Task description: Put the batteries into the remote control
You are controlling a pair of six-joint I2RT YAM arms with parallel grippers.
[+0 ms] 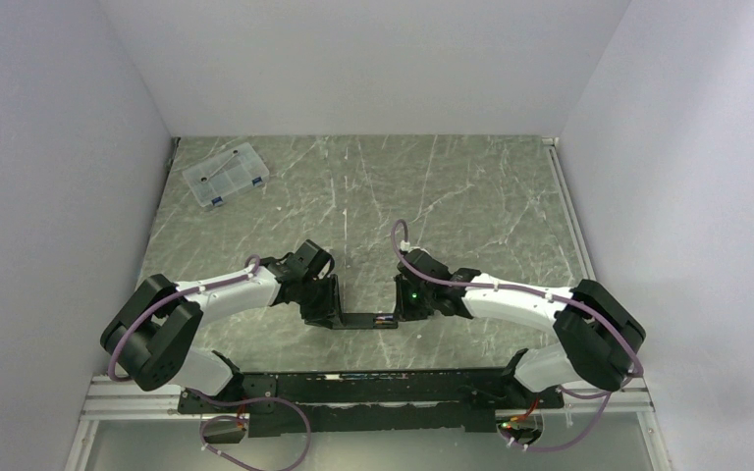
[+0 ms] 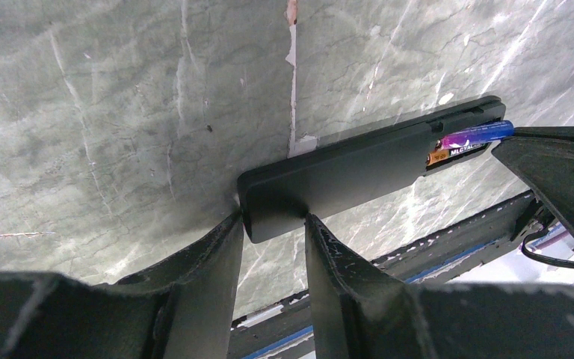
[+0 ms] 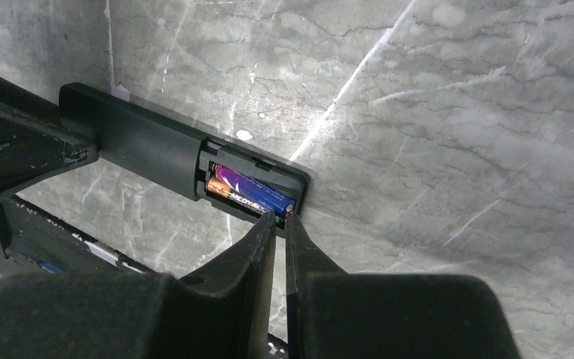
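I see the left gripper (image 2: 273,218), jaws clamped on the remote control (image 2: 359,168); the right gripper (image 3: 280,218), jaws almost closed, touches a battery (image 3: 250,196), perhaps pinching it.

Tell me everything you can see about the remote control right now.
The remote control is a slim, matte black plastic-looking bar lying on the marbled table. The left gripper clamps one end. At the other, a purple-and-blue battery and an orange-and-black one lie in the open bay, the right gripper at the blue tip.

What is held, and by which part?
Left hand clamps the slim black remote control by its closed end. Right hand has near-shut tips at the end of a purple-blue battery; grip unclear.
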